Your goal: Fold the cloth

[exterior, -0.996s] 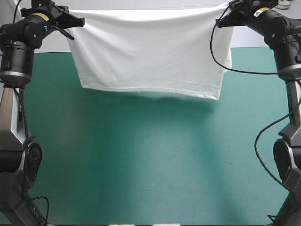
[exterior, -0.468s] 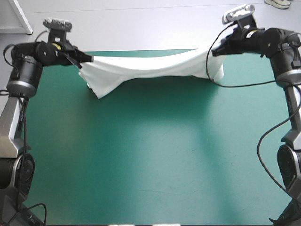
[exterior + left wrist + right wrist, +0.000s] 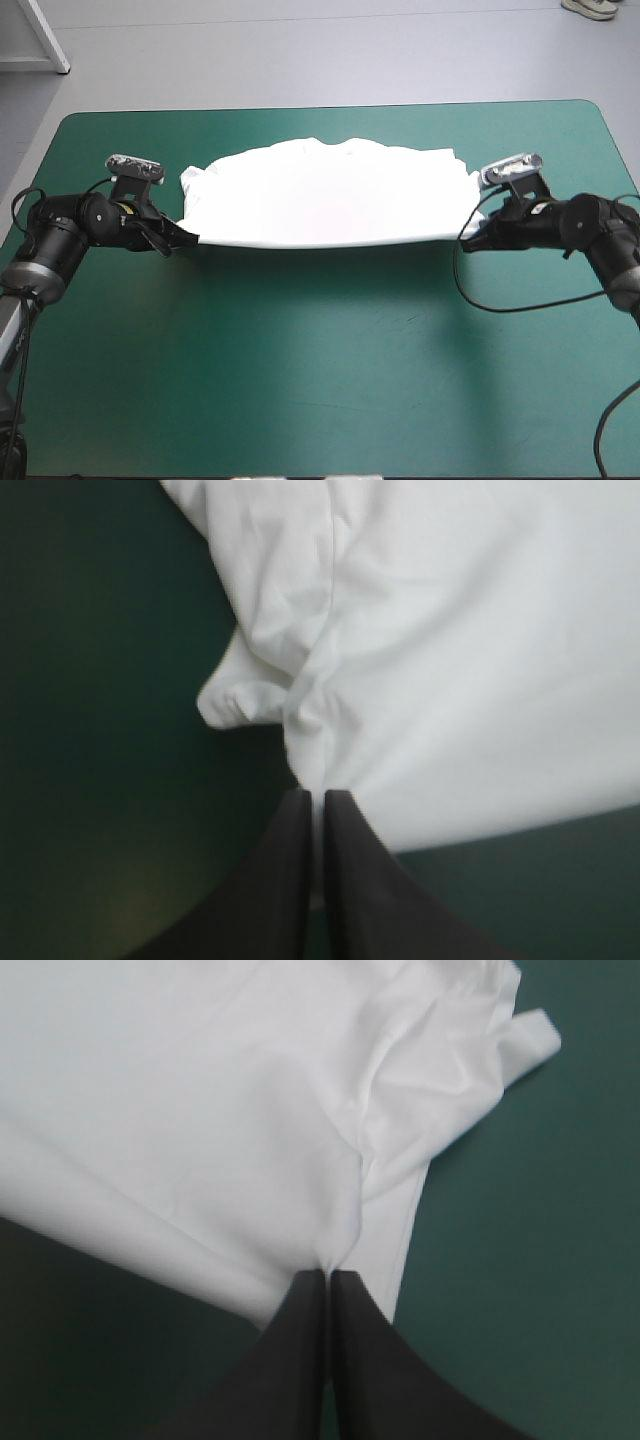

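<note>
The shirt point(image 3: 330, 195) is lying spread across the far half of the table point(image 3: 320, 380), with its near edge stretching between the arms. The left gripper point(image 3: 188, 240) and right gripper point(image 3: 466, 238) are each pinching a near corner, jaws clamped on cloth. Spreading is looking nearly done, and the folding itself seems to be waiting.

t-shirt point(image 3: 320, 205): plain white all over, soft grey shading in the creases by its two pinched corners. table cover point(image 3: 320, 370): even teal-green, darker in the shadow band along the shirt's near edge. left gripper point(image 3: 315, 798) and right gripper point(image 3: 328, 1278): both black.
</note>
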Robot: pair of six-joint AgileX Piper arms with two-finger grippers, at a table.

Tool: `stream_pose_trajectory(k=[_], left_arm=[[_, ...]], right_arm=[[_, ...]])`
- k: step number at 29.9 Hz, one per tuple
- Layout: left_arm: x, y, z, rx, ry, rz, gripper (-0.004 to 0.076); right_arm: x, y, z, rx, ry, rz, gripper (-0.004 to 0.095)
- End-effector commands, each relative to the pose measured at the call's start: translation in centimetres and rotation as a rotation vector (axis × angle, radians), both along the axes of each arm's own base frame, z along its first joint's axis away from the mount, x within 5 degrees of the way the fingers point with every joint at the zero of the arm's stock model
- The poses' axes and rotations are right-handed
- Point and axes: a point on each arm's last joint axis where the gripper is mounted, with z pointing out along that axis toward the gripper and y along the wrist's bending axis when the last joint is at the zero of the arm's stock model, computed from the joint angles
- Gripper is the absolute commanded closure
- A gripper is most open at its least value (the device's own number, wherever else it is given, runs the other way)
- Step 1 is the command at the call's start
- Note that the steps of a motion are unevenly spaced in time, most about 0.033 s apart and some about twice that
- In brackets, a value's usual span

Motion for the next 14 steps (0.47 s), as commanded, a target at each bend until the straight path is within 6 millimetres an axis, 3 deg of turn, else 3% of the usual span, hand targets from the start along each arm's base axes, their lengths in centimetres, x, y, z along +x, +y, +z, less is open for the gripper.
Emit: stream_pose_trajectory(k=[1, 8, 14], left_arm=[[-1.7, 0.0, 0.7, 0.009, -0.040, -0.019, 0.0705], [-3.6, 0.1, -1.1, 0.034, 0.068, -0.061, 0.0705], [-5.5, 0.1, -1.2, 0.028, 0.202, -0.071, 0.0705]], right_arm=[[-2.8, -1.3, 0.0, -0.022, -0.057, -0.061, 0.0925], [-7.6, -4.1, -2.7, -0.025, -0.008, -0.248, 0.0925], [-10.8, -3.6, -4.0, 0.011, 0.081, -0.273, 0.0925]])
